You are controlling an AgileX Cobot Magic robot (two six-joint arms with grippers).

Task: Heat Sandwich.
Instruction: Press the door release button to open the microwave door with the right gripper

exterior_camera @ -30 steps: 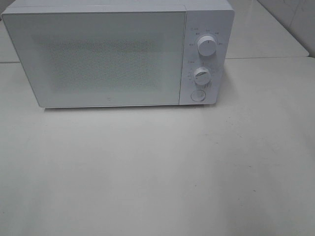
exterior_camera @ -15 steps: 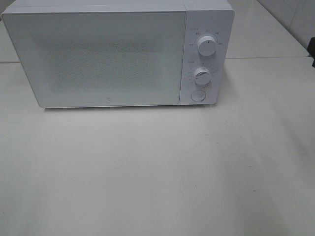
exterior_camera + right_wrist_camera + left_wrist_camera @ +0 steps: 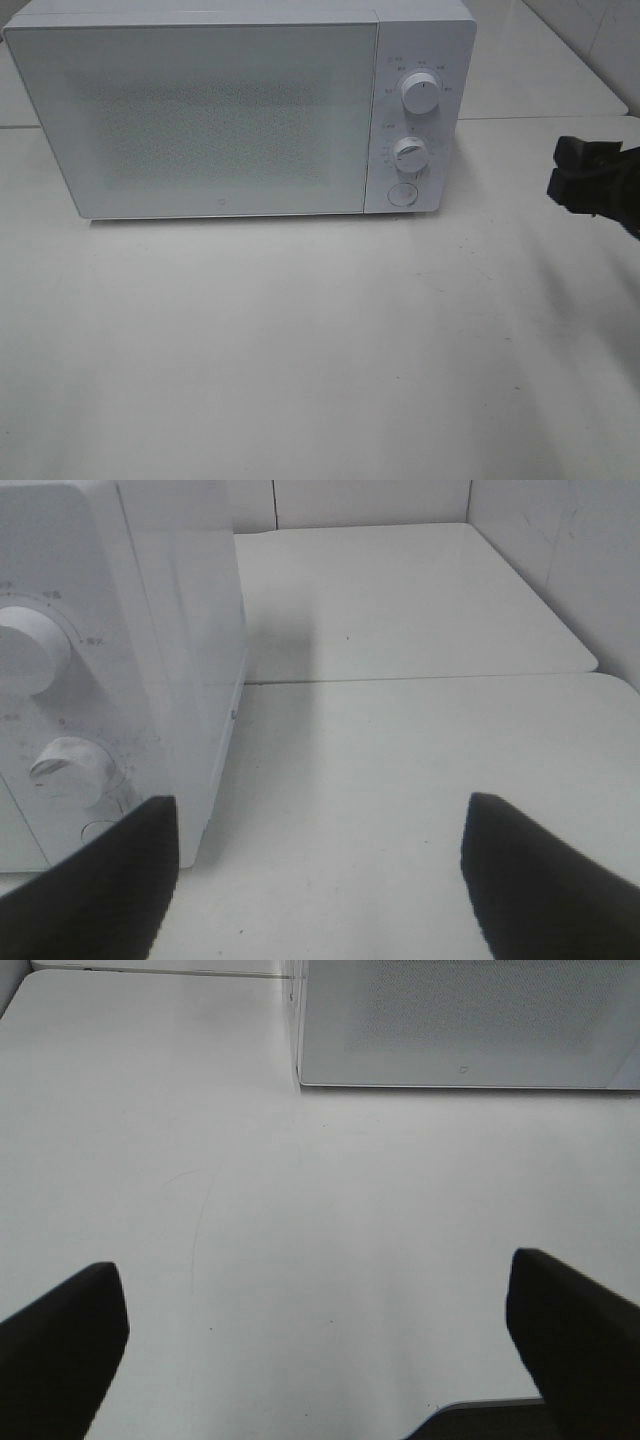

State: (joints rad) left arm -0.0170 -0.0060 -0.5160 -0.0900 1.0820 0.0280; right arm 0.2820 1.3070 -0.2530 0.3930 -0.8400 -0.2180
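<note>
Bright, flat, slightly hazy light.

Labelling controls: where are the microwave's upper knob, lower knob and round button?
upper knob (image 3: 421, 92), exterior high view, knob face.
lower knob (image 3: 410, 155), exterior high view, knob face.
round button (image 3: 402, 194), exterior high view, its centre.

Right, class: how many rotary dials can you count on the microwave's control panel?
2. The upper dial sits near the top of the microwave panel, and the lower dial is directly beneath it. The round button below them is not a dial. None appears hidden.

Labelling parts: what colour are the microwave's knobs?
White knobs, matching the microwave; best in exterior high view.
</note>
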